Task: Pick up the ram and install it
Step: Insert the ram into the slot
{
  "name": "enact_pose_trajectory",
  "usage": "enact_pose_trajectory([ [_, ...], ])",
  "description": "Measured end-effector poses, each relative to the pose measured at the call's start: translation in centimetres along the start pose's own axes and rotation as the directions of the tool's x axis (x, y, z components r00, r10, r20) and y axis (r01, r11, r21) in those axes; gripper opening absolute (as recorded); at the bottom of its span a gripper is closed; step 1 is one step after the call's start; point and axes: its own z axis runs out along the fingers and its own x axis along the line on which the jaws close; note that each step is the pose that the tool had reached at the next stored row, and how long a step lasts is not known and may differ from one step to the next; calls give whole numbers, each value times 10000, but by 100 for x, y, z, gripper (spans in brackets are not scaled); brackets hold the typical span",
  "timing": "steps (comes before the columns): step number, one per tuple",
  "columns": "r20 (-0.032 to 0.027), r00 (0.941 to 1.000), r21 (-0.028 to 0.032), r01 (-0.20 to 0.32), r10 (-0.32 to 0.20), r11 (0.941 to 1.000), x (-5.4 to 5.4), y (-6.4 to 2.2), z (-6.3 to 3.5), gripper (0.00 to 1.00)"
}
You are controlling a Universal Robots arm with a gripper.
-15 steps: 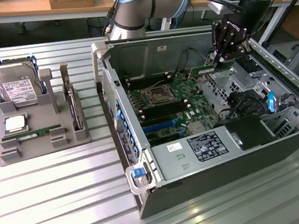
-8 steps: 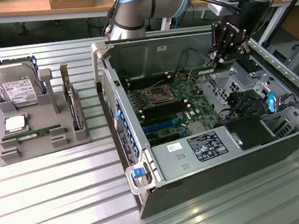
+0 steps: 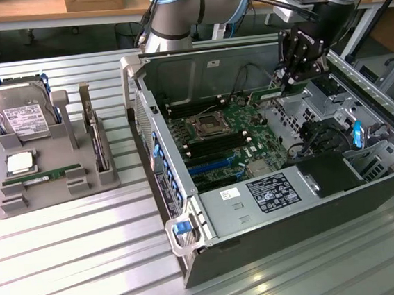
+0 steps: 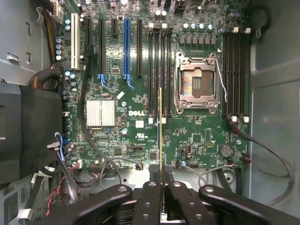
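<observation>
My gripper [image 3: 290, 80] hangs inside the open computer case [image 3: 260, 218], over the far right part of the motherboard [image 3: 232, 133]. It is shut on the ram [image 3: 265, 96], a thin green stick held level above the board. In the wrist view the ram [image 4: 161, 131] shows edge-on as a narrow strip between my black fingers [image 4: 149, 197]. It hangs above the board beside a bank of black memory slots [image 4: 159, 70], close to the open processor socket [image 4: 197, 83]. A second slot bank [image 4: 234, 70] lies on the socket's other side.
A grey holder tray [image 3: 55, 192] on the exterior view's left carries a hard drive [image 3: 19, 112], a silver processor [image 3: 20, 163], another green memory stick [image 3: 43, 177] and an upright expansion card [image 3: 97, 139]. Cables [image 4: 86, 122], a heatsink [image 4: 100, 113] and the case walls surround the board.
</observation>
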Motion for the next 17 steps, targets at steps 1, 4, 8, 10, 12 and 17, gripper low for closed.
enact_pose_trajectory([
  [1,0,10000,0,0,0,10000,0,0,4,12],
  [4,0,10000,0,0,0,10000,0,-1,14,12],
  [8,0,10000,0,0,0,10000,1,-1,28,12],
  [10,0,10000,0,0,0,10000,1,-2,33,12],
  [12,0,10000,0,0,0,10000,2,-2,40,12],
  [17,0,10000,0,0,0,10000,2,-3,58,12],
])
